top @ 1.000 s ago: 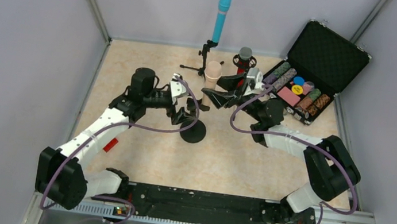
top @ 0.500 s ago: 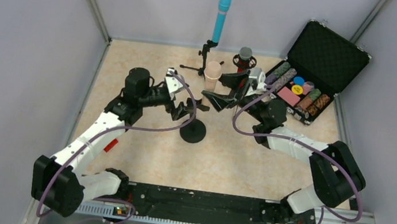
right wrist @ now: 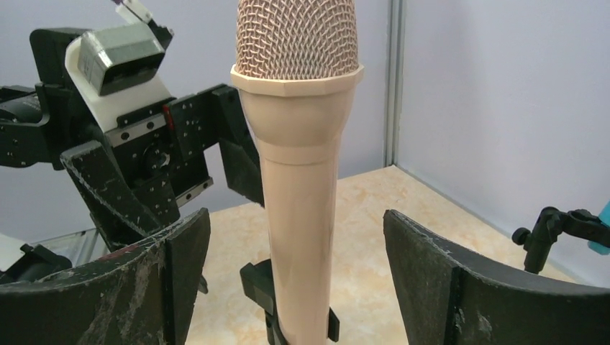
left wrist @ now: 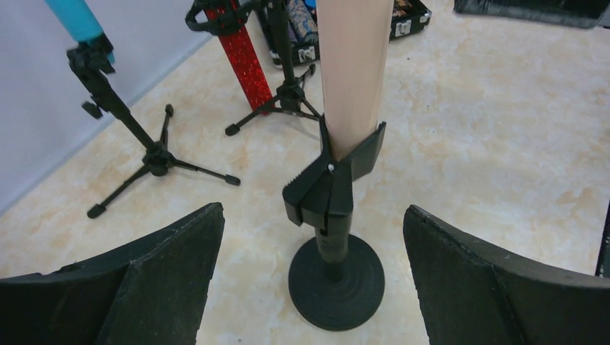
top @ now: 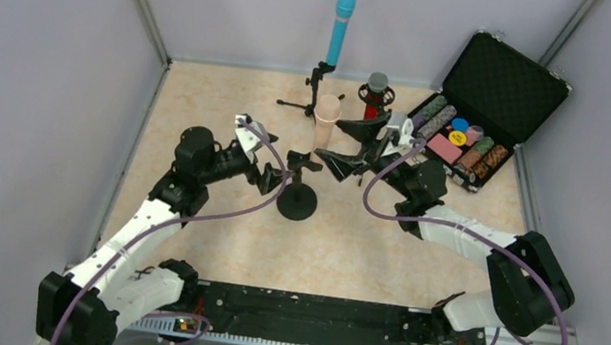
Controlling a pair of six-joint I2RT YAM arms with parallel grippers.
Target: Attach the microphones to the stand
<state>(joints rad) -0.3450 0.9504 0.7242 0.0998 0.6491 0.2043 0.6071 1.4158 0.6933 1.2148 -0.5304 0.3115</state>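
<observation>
Wide open at the left claw (left wrist: 311,215), one dark finger on each side of the black stand (left wrist: 336,280) with the round base, touching neither post nor clip (left wrist: 331,190) — nothing held. Upright in that clip, the pale peach microphone (right wrist: 298,144), lower end wedged between the clip's two prongs, mesh head on top. Wide apart too at the right claw (right wrist: 296,215), straddling the peach body just below the head with a bare gap on both sides; no contact, no grip. Claws facing each other across the stand, left down at clip level, right up by the microphone's upper half. Farther back on the table (top: 221,108), a teal-blue microphone (top: 342,17) standing tall on a tripod (top: 317,80), and just to its right a glittery red microphone (top: 374,97) — grey mesh head up, body through a black ring holder. Open black case (top: 497,82) at the far right, well apart from both claws.
</observation>
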